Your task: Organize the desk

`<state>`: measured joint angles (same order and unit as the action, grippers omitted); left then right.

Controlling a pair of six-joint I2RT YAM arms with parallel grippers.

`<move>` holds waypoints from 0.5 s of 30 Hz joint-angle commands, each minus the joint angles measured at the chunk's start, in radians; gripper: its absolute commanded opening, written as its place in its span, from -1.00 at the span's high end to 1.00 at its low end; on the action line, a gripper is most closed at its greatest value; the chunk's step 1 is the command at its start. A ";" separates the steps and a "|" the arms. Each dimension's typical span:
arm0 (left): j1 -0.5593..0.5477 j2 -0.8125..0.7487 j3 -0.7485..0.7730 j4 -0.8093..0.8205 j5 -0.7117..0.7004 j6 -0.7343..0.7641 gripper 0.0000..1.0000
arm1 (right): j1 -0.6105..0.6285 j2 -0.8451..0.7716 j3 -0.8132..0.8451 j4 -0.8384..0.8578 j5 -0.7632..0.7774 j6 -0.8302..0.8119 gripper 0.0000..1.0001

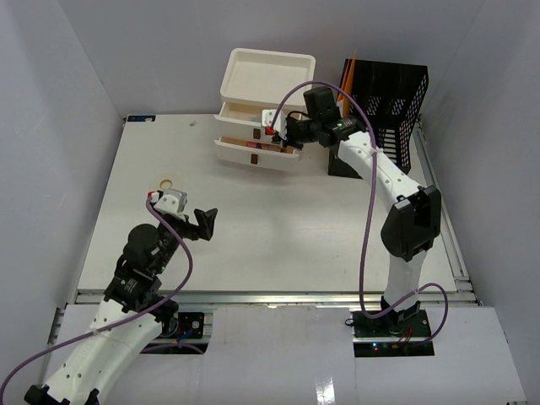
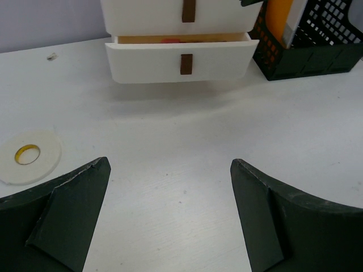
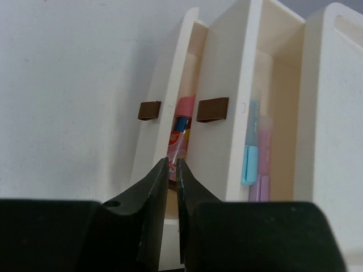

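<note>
White and flat, the desk (image 1: 278, 219) fills the space between pale grey walls (image 1: 76, 76), with a metal rail (image 1: 270, 295) along its near edge just ahead of both arm bases.

At the far middle stands a cream drawer unit (image 1: 261, 93). Its top tray is open to view and its two drawers are pulled out, the bottom drawer (image 1: 253, 156) furthest. Just to the unit's right stands a black mesh file holder (image 1: 388, 101) with something orange (image 2: 279, 17) upright inside.

The right fingers (image 1: 293, 137) are at the front of the unit. In the right wrist view they (image 3: 159, 181) are pinched almost together with only a sliver between the tips, and nothing shows in them. Beyond the tips are the two brown handles (image 3: 212, 109). A pink packet (image 3: 180, 130) lies in the bottom drawer, and pale blue and lilac items (image 3: 249, 158) lie in the middle drawer (image 3: 227, 85).

The left fingers (image 1: 202, 218) hover over the left half of the desk, spread wide and gripping nothing. The left wrist view shows bare desk between them (image 2: 85, 192). A white tape roll (image 2: 28, 156) lies flat on the desk just beyond and left of them, well apart from the unit.
</note>
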<state>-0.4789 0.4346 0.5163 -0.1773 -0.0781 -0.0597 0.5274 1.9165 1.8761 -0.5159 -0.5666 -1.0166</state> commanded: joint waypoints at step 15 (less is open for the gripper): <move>0.005 0.071 -0.002 0.012 0.099 0.018 -0.96 | 0.038 0.211 0.153 0.306 0.399 0.370 0.42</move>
<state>-0.4789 0.5009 0.5152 -0.1722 0.0088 -0.0488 0.5608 2.1243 1.9915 -0.4254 -0.3373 -0.8258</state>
